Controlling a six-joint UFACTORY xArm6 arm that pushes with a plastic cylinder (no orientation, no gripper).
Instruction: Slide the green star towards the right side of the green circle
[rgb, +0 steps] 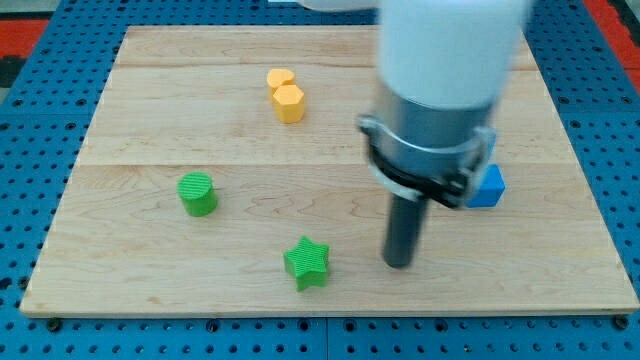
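Resting on the wooden bench (140, 110), my tip (399, 264) stands just to the view's right of the green star (307, 263), apart from it. No pincer exists on this rod. That star lies near the bench's bottom edge, with the green circle (198, 193) up and to its left. A yellow hexagonal block (285, 95) sits toward the view's top; a blue cube (487, 186) peeks out behind the arm on the right.

five blocks: one green star (307, 263), one green circle (198, 193), two yellow blocks (286, 95), one blue block (487, 186).
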